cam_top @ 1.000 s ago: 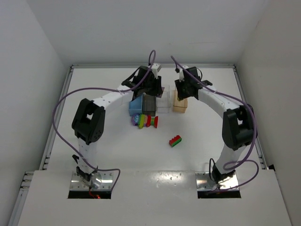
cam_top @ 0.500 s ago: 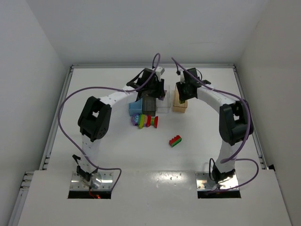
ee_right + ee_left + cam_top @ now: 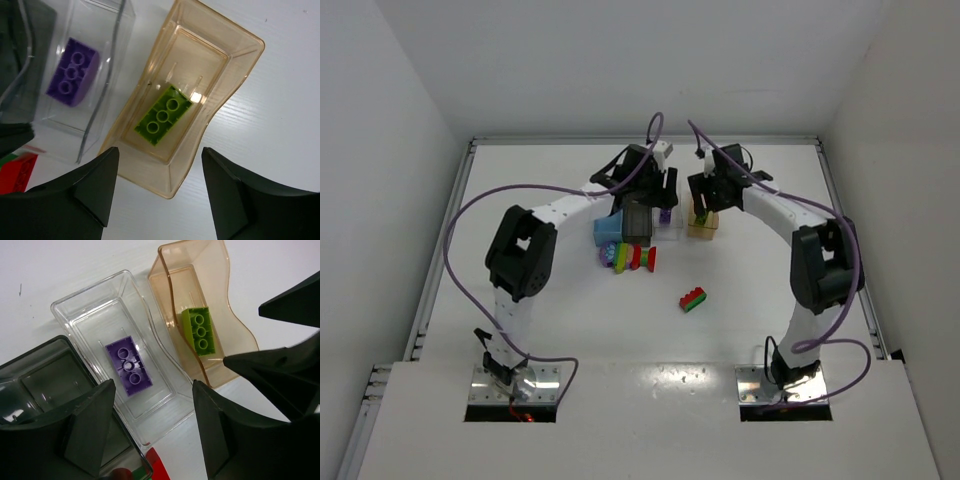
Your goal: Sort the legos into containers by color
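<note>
left gripper (image 3: 152,386): spread, empty
purple brick (image 3: 129,365): in clear bin (image 3: 87,317), 11 o'clock of it
right gripper (image 3: 160,150): spread, empty
lime brick (image 3: 163,116): in orange bin (image 3: 200,55), 12 o'clock of it

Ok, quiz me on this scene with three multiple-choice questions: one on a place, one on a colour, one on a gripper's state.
1. Where is the purple brick?
A. in the clear bin
B. loose outside the bins
C. atop another brick

2. What colour is the brick in the orange bin?
A. red
B. lime green
C. purple

3. How is the right gripper?
A. open, holding nothing
B. shut on a brick
C. shut on a bin wall

Answers:
1 A, it lies on that bin's floor.
2 B, the lime-green brick shows in both wrist views.
3 A, its fingers stand apart, gripping nothing.
</note>
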`<state>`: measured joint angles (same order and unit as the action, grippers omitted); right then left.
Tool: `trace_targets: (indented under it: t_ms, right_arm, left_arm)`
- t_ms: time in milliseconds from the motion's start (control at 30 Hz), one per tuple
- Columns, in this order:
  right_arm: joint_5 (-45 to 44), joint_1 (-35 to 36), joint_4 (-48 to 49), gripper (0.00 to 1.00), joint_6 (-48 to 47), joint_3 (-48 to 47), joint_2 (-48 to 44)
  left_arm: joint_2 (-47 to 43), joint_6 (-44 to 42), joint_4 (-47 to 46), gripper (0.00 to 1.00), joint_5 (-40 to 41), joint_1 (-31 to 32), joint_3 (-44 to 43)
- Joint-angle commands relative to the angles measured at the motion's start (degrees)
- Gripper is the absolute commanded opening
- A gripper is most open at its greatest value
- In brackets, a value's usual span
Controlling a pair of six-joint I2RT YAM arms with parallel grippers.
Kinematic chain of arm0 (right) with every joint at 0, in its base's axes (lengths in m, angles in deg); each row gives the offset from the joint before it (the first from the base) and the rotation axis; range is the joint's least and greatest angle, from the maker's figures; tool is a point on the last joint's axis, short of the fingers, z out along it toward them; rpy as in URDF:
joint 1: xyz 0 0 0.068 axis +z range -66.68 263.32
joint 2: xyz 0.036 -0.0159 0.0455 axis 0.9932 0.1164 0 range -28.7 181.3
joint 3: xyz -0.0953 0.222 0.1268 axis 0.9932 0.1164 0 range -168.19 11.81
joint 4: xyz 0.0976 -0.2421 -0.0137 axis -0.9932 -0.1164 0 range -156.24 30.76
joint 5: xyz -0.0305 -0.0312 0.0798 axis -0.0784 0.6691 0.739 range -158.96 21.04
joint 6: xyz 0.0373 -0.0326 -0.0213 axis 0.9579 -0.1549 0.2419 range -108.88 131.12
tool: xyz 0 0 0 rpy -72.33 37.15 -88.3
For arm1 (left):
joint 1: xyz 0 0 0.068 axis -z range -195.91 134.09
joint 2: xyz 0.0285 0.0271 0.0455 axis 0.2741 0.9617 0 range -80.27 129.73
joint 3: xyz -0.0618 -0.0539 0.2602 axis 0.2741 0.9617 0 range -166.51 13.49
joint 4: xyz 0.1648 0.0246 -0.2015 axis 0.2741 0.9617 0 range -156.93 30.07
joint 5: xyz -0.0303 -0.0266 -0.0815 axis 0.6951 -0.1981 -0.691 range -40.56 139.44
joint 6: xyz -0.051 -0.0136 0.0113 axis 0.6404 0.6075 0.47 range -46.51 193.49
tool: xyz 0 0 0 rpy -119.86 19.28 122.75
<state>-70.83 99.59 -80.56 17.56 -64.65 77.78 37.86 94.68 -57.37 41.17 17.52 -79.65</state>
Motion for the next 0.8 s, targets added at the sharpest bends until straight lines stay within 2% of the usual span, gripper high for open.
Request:
trace_targets:
  t_ms: [0, 133, 200, 233, 333, 400, 433, 533, 633, 767]
  right_arm:
    - [5.5, 0.3, 2.1, 0.68, -0.5, 1.7, -9.5]
    - [16.6, 0.3, -0.6, 0.68, -5.7, 7.1, -20.4]
    - [20.7, 0.3, -3.7, 0.68, -10.4, 11.1, -24.7]
    - [25.1, 0.8, -7.8, 0.68, -16.3, 12.5, -26.7]
    - [28.5, 0.8, -16.7, 0.68, -26.9, 16.6, -31.9]
    - [28.0, 0.8, -20.5, 0.69, -28.8, 17.2, -31.9]
    - [28.0, 0.8, -24.9, 0.69, -29.4, 17.2, -31.0]
    - [29.4, 0.8, -29.0, 0.69, -26.1, 17.6, -27.7]
    - [27.7, 1.4, -26.3, 0.7, -20.6, 20.2, -28.5]
    - [25.6, 2.9, -22.2, 0.84, -13.8, 23.5, -31.2]
  left_arm:
    - [-8.5, -1.8, -2.7, 0.69, -0.4, 1.0, 0.7]
    - [-19.2, -5.2, -2.7, 0.69, -1.2, 1.0, 7.3]
    - [-24.1, -6.9, -2.7, 0.69, -1.2, 0.5, 10.5]
    - [-26.3, -7.6, -2.1, 0.69, -1.2, 0.5, 12.9]
    - [-33.4, -9.7, 0.8, 0.73, -4.6, -3.6, 16.5]
    - [-38.0, -10.6, 1.6, 0.73, -4.6, -4.8, 18.3]
    - [-39.4, -11.2, 1.6, 0.73, -3.8, -4.8, 20.2]
    - [-44.3, -11.2, 1.6, 0.73, -2.0, -7.9, 23.8]
    - [-47.9, -11.2, 2.1, 0.73, -1.2, -9.8, 26.2]
    - [-52.1, -11.7, 2.7, 0.73, 0.8, -11.5, 30.4]
